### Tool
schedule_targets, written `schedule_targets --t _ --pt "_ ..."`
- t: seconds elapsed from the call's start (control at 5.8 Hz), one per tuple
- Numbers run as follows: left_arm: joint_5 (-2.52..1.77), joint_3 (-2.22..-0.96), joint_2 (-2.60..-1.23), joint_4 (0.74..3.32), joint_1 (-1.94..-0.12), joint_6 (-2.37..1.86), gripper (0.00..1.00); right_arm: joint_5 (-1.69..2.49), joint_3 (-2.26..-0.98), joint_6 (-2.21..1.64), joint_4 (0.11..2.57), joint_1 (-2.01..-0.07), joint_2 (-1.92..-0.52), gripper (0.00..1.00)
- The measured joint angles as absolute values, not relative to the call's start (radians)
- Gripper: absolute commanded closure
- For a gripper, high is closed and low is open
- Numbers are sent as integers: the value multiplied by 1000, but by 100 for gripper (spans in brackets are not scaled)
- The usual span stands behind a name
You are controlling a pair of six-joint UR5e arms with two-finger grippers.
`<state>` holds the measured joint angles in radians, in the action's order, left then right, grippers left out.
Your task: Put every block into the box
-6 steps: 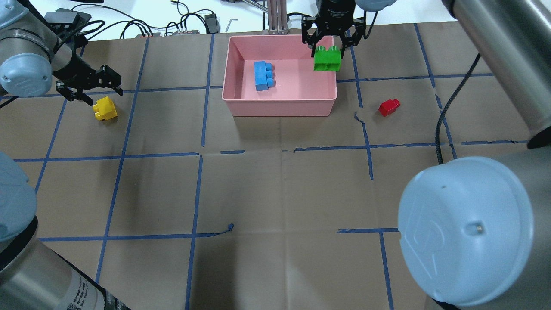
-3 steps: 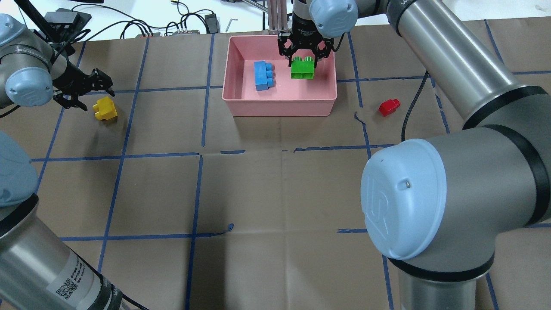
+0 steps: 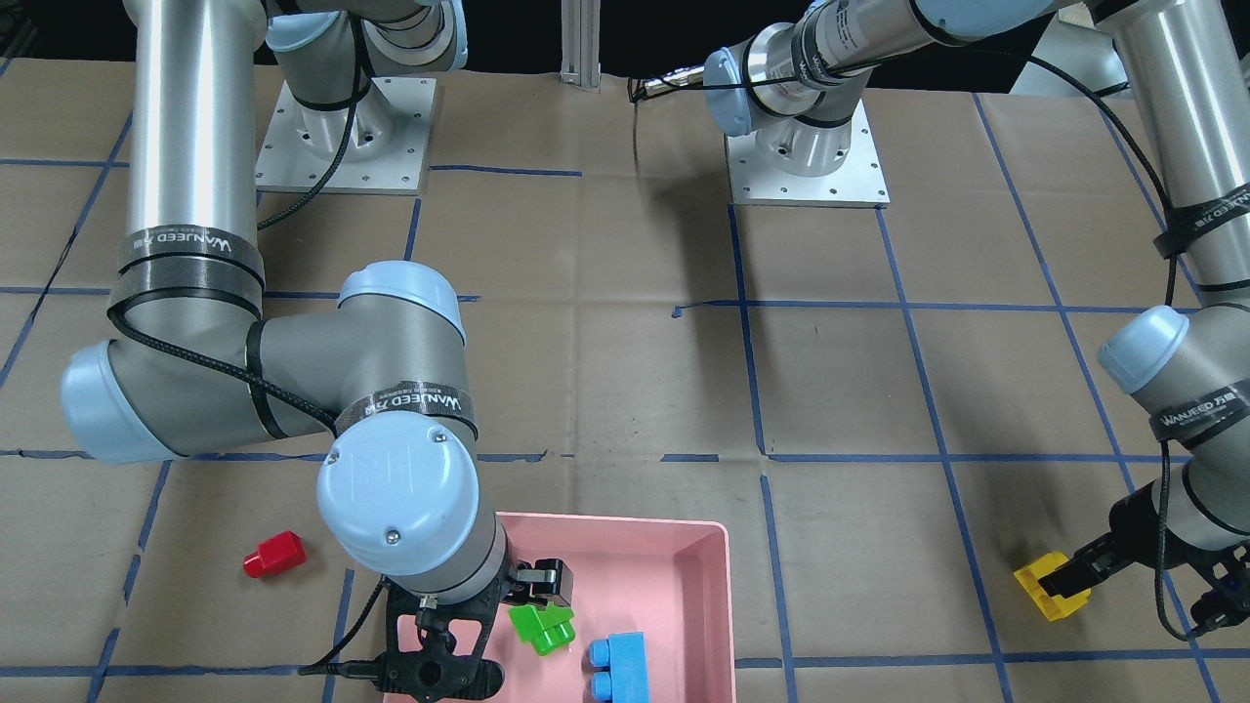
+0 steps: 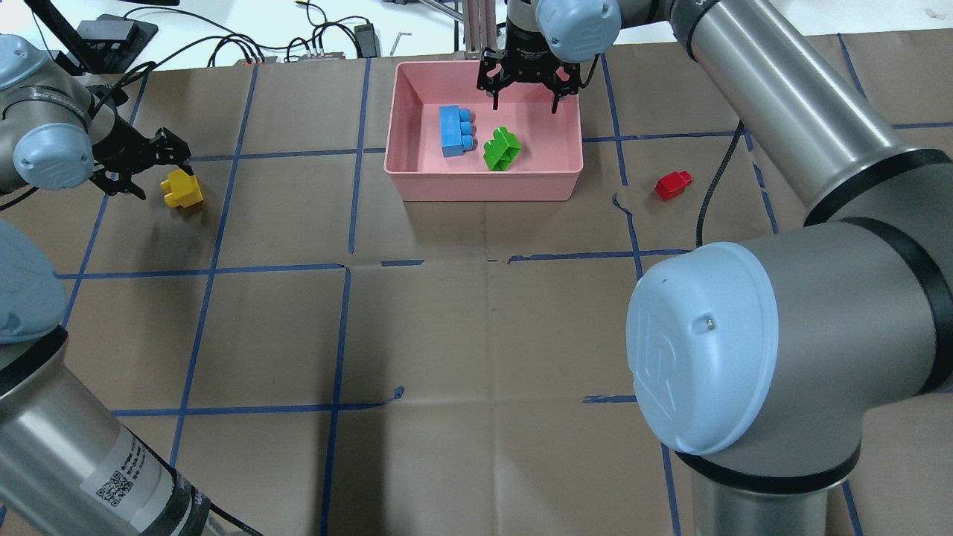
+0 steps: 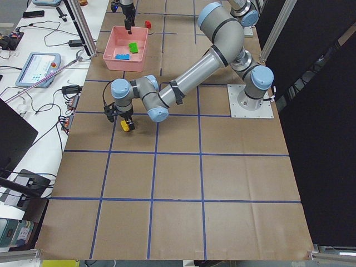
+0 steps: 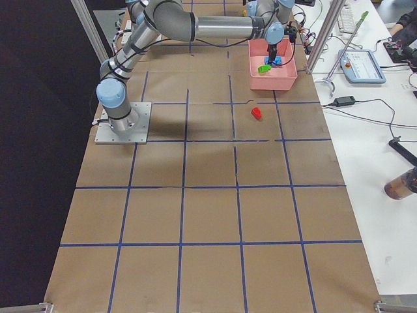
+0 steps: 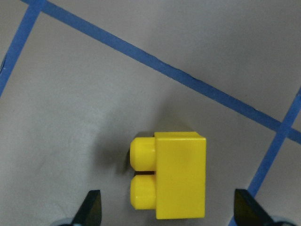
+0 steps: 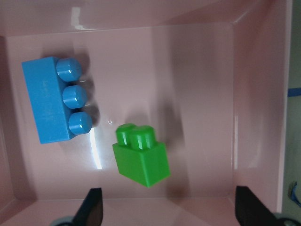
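The pink box (image 4: 484, 186) stands at the table's far middle. The blue brick (image 4: 456, 130) and the green brick (image 4: 502, 149) lie inside it, the green one tilted. My right gripper (image 4: 526, 104) hangs open and empty above the box; the right wrist view shows the green brick (image 8: 141, 155) and the blue brick (image 8: 51, 106) below the open gripper (image 8: 170, 209). The yellow brick (image 4: 182, 187) lies on the table at the left. My left gripper (image 4: 165, 173) is open over it, and the yellow brick (image 7: 174, 174) reaches partly between the fingers. The red brick (image 4: 672, 185) lies right of the box.
Brown paper with a blue tape grid covers the table. Cables and small devices (image 4: 246, 48) lie beyond the far edge. A metal post (image 4: 480, 30) stands just behind the box. The right arm's elbow (image 4: 707, 342) blocks the near right of the overhead view.
My right gripper has opened and released the green brick, which now lies tilted in the box. My left gripper has moved closer over the yellow brick.
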<state>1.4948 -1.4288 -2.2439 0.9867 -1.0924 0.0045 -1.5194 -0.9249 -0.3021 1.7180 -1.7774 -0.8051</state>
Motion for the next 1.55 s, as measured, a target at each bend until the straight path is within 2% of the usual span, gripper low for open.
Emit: schedule_targets --t 0.34,0.69,0.86,1.03,1.38,1.55 --pt "1495 -1428 -2260 973 -1092 6 1 -1524 -930 -299 1641 -1759 -874 0" --pt "1496 -1428 -2272 948 -1092 7 2 -1530 -939 -261 1579 -1657 -919 0" --pt "1495 -1431 -2274 940 -1092 6 9 -1531 -940 -230 1555 -1582 -923 0" --pt "1494 -1432 -2278 937 -1092 6 27 -1532 -940 -216 1536 -1519 -923 0" --pt "1495 -1430 -2287 936 -1092 6 76 -1536 -944 -273 1497 -1443 -910 1" --pt "1496 -1429 -2285 936 -1092 7 91 -1537 -955 -368 1494 -1416 -893 1"
